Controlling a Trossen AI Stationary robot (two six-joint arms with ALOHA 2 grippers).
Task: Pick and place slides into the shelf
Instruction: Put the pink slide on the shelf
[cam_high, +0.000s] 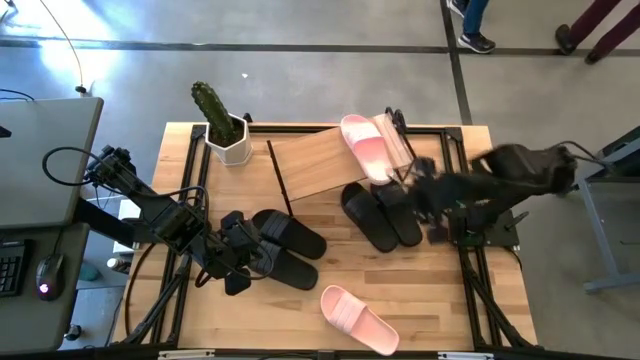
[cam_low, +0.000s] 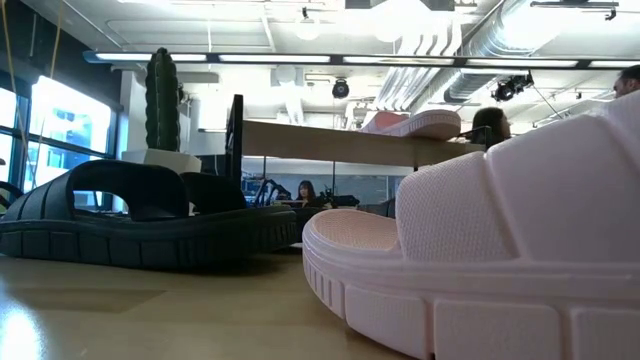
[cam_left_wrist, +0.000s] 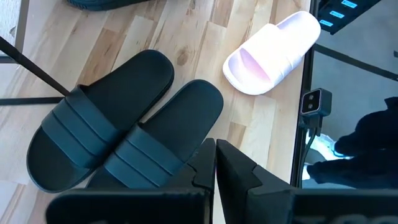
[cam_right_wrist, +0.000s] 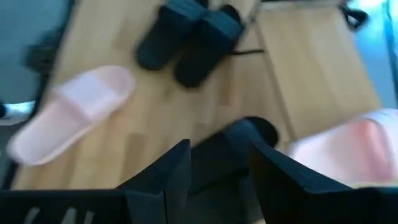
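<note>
Overhead, we are hovering the right gripper (cam_high: 425, 195), fingers spread, over a black pair (cam_high: 383, 213) just beside the shelf (cam_high: 320, 160); descending carelessly, we risk knocking off the pink slide (cam_high: 365, 145) resting there. From the left wrist, the left gripper (cam_left_wrist: 214, 163), fingers pressed together, is waiting above another black pair (cam_left_wrist: 124, 118).

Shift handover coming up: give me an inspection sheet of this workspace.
Surface: wooden tabletop, bare patches.
Job's things: one pink slide on the shelf; other pink slide at the table's near edge; black pair by the left gripper; second black pair under the right gripper.
Clutter: potted cactus.
Grippers: left gripper shut, empty; right gripper open above the second black pair.
Cables: black cable at the left arm.
Surroundings: people's legs beyond the table.
</note>
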